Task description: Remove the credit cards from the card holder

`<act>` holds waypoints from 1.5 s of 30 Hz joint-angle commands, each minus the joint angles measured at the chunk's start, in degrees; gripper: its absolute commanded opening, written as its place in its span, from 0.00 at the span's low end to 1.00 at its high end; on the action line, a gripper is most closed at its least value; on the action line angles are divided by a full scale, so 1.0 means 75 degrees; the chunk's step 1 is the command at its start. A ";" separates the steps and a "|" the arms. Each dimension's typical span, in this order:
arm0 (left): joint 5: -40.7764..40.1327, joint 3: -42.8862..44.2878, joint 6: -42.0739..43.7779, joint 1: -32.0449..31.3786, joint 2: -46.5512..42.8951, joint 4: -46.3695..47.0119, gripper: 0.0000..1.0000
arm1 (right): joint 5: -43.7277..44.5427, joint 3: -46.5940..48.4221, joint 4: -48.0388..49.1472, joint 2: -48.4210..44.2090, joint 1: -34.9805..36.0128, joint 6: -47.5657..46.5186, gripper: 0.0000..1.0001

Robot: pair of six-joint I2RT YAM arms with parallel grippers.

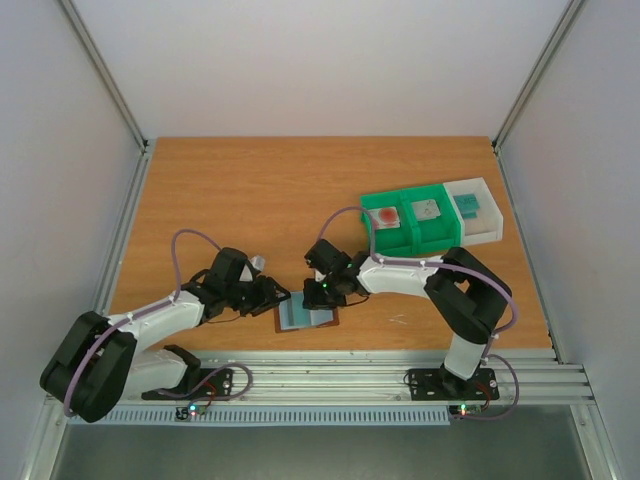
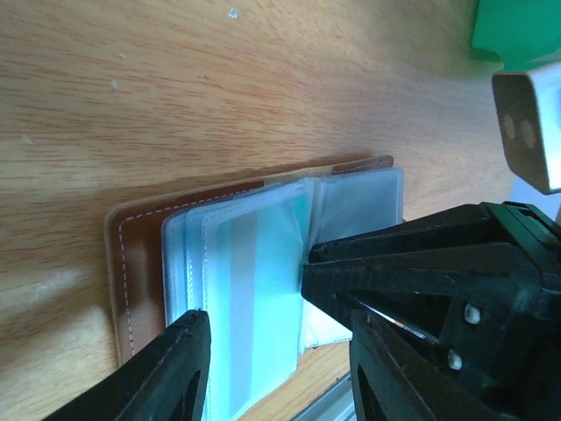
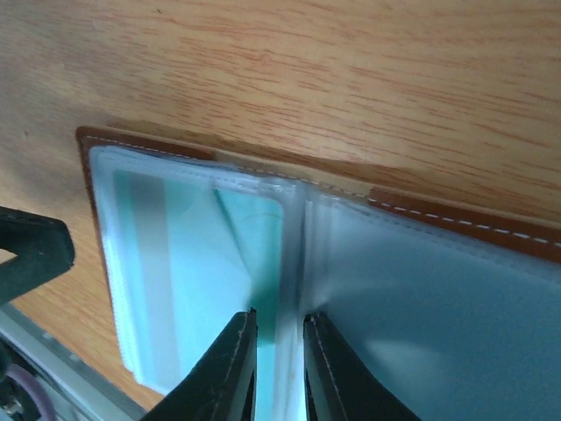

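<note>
1. The card holder (image 1: 307, 316) lies open on the desk (image 1: 250, 190), close to its near edge and between the two arms. A teal card (image 2: 263, 298) sits in a clear sleeve on its left page.
2. Other credit cards are out at far right. A pinkish card (image 1: 386, 216) and a grey card (image 1: 428, 210) lie in the green bins (image 1: 405, 238), and a blue-green card (image 1: 468, 203) lies in the white bin (image 1: 488, 222).
3. The right end effector (image 3: 279, 317) has its fingers nearly together, leaving a narrow slot over the sleeve's inner edge by the spine. I cannot tell whether it nips the card, the plastic or nothing.
4. The left end effector (image 2: 279, 323) is open, its fingers set apart above the far left corner of the left page. It clamps nothing that shows.
5. If the right fingers catch the sleeve along with the card, a pull would likely lift the whole light holder instead of sliding the card free.
6. Both end effectors crowd the same page, so a small sideways correction by either could knock the other.
7. The holder lies just beside the metal rail (image 1: 350, 372) at the near edge, and a drag that way could push it onto the rail.
8. Open wood lies far and left of the holder. The way to the bins looks free, though their walls need clearing from above.
</note>
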 commanded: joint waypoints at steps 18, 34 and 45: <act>0.0307 -0.0087 -0.0006 0.0034 0.0680 0.1198 0.40 | 0.0202 -0.0797 0.0549 0.0117 0.0073 0.0216 0.01; 0.1046 -0.0102 -0.0665 0.0034 0.0545 0.1944 0.32 | -0.0353 -0.1146 0.1473 -0.0052 0.0074 0.0637 0.04; 0.1267 -0.0231 -0.1091 -0.0130 0.0841 0.2676 0.36 | -0.0811 -0.1322 0.2212 -0.0304 0.0140 0.0946 0.14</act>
